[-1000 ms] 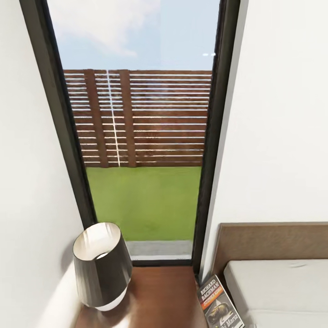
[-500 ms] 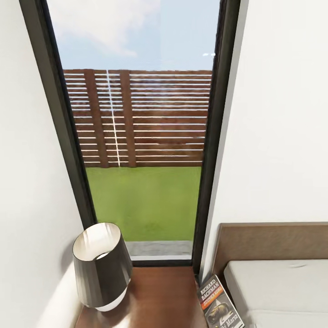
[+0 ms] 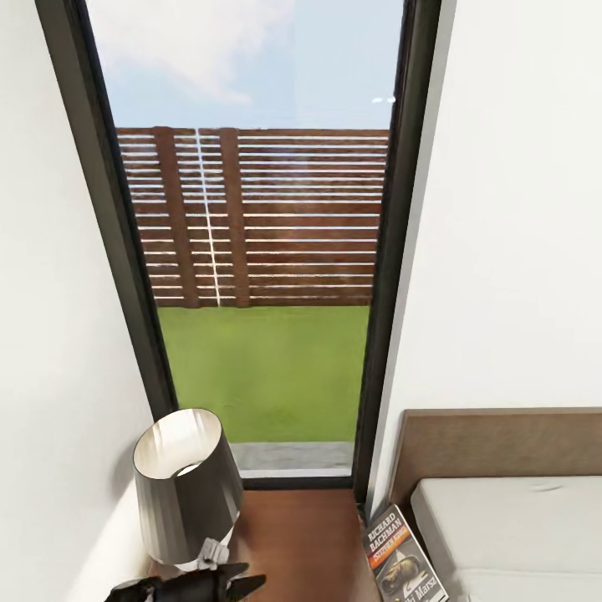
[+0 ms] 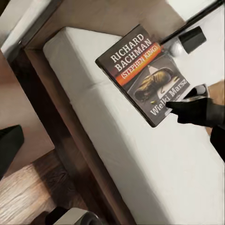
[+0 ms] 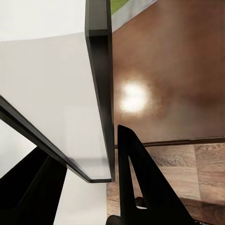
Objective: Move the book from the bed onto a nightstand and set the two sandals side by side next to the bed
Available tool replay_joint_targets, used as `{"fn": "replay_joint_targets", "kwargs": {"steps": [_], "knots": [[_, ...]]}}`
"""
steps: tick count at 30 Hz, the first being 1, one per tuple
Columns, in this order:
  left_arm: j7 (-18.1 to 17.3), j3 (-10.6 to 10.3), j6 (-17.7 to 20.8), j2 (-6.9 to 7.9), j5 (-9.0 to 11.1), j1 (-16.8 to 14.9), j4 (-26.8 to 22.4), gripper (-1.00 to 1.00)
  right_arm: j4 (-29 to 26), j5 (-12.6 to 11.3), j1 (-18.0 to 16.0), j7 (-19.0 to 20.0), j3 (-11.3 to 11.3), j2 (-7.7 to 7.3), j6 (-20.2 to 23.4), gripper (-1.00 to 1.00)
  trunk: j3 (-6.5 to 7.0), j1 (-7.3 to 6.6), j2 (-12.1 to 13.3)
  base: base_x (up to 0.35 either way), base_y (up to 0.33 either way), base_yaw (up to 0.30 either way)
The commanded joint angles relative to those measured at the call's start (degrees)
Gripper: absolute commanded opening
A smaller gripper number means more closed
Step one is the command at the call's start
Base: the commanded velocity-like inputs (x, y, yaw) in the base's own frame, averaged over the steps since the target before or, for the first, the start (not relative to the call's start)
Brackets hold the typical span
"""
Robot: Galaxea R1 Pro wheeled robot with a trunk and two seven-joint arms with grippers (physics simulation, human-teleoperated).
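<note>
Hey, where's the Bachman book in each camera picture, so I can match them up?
Head view: the book stands at the bottom edge, right of centre, between the nightstand and the bed.
Left wrist view: cover facing the camera, upper middle, against the bed's pale mattress.
Right wrist view: looks at the nightstand's glossy top.
Shared landmark: the mattress beside the book.

"RICHARD BACHMAN (STEPHEN KING)"; "Wielki Marsz" on the book (image 4: 146,75)

A home bedroom: bed (image 3: 518,535) with wooden headboard (image 3: 502,443), lamp (image 3: 186,489) on nightstand (image 3: 293,543), garden window (image 3: 259,251).
</note>
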Motion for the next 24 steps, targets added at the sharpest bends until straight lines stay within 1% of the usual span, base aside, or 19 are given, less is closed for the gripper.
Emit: {"fn": "replay_joint_targets", "kwargs": {"steps": [1,3,7,12,18,20,22,24], "knots": [[-0.3,-0.4,2.7,0.12,0.8,-0.1,-3.1,1.00,0.0,-0.6,-0.1,0.1,0.4,-0.03,0.4,-1.00,-0.13,0.03,-0.1,0.000,0.000,0.000],[-0.9,-0.4,6.0,0.13,1.0,-0.1,-7.2,1.00,0.0,-0.6,-0.1,0.1,0.4,-0.03,0.4,-1.00,-0.13,0.03,-0.1,0.000,0.000,0.000],[-1.4,-0.6,7.7,0.03,1.2,0.3,-9.5,1.00,0.0,-0.6,-0.1,0.3,0.4,-0.03,0.4,-1.00,-0.13,0.03,-0.1,0.000,0.000,0.000],[-3.0,-0.6,7.9,0.44,1.2,0.6,-9.9,1.00,-0.1,-0.5,-0.1,0.5,0.4,-0.03,0.4,-1.00,-0.13,0.03,-0.1,0.000,0.000,0.000],[-3.5,-0.6,7.9,0.58,1.3,0.7,-9.4,1.00,-1.2,-0.4,-0.1,1.0,0.5,-0.10,0.4,-1.00,-0.13,0.03,-0.1,0.000,0.000,0.000],[-4.0,-0.6,8.0,0.62,1.3,0.7,-9.4,1.00,-2.4,-0.4,-0.1,1.0,0.5,-0.11,0.6,-1.00,-0.13,0.03,-0.1,0.000,0.000,0.000],[-5.7,-0.6,7.9,0.64,1.4,0.7,-9.3,1.00,-5.9,-0.4,-0.1,1.0,0.5,-0.12,1.2,-1.00,-0.13,0.03,-0.1,0.000,0.000,0.000],[-6.7,-0.6,7.9,0.65,1.4,0.7,-9.1,1.00,-9.0,-0.5,-0.1,1.0,0.5,-0.12,1.9,-1.00,-0.13,0.03,-0.1,0.000,0.000,0.000]]}}
